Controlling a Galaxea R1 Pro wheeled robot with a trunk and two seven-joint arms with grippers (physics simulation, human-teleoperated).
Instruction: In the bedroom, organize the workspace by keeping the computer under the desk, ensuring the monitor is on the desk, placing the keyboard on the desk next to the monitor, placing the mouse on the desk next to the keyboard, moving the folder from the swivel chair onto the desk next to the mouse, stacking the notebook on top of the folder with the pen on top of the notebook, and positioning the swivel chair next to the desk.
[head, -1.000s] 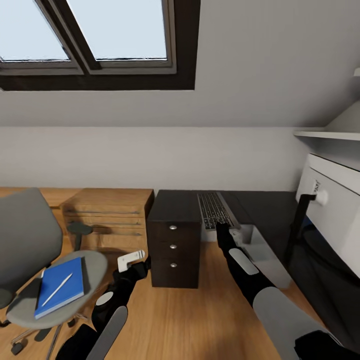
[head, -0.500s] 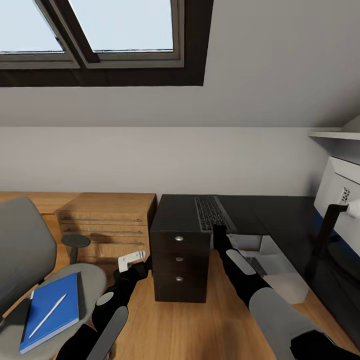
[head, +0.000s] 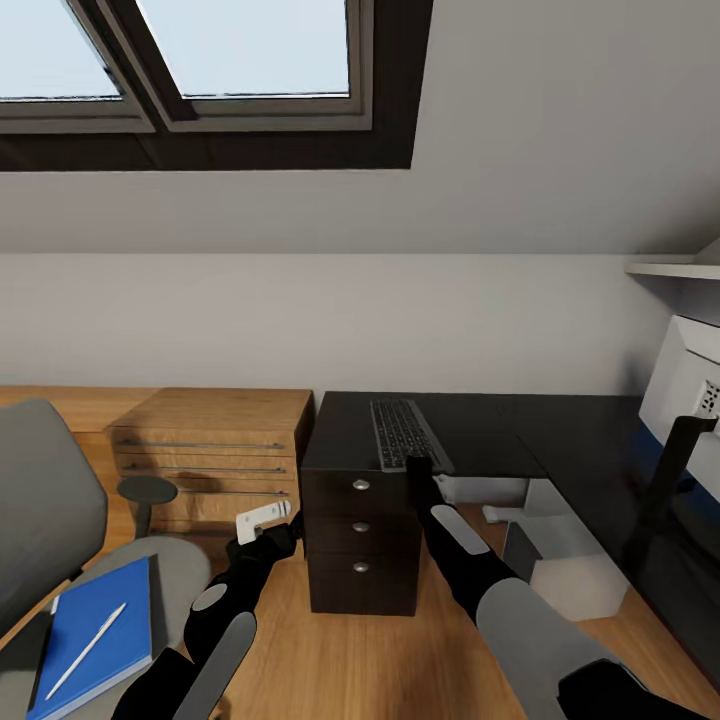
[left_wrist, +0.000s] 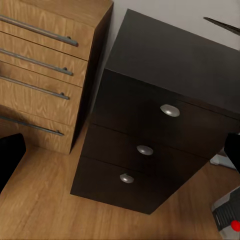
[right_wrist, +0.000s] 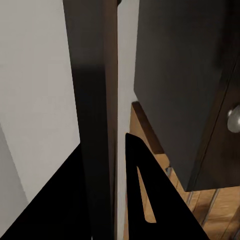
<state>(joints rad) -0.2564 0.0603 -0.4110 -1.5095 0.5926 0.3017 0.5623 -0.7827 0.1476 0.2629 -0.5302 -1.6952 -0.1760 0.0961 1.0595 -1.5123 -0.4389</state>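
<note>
Right gripper (head: 418, 468) is clamped on the near edge of the keyboard (head: 404, 434), which is held in the air over the dark drawer unit (head: 360, 530). Left gripper (head: 262, 519) hangs low; can't tell if it's open. Blue folder (head: 92, 636) with the pen (head: 85, 636) sits on the chair (head: 170, 570).

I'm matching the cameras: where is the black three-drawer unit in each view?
Head view: drawer unit at centre, under the keyboard.
Left wrist view: its front, three knobs, beside the wooden chest.
Right wrist view: its side and front edge, one knob.
Shared landmark: the round silver knobs.
</note>
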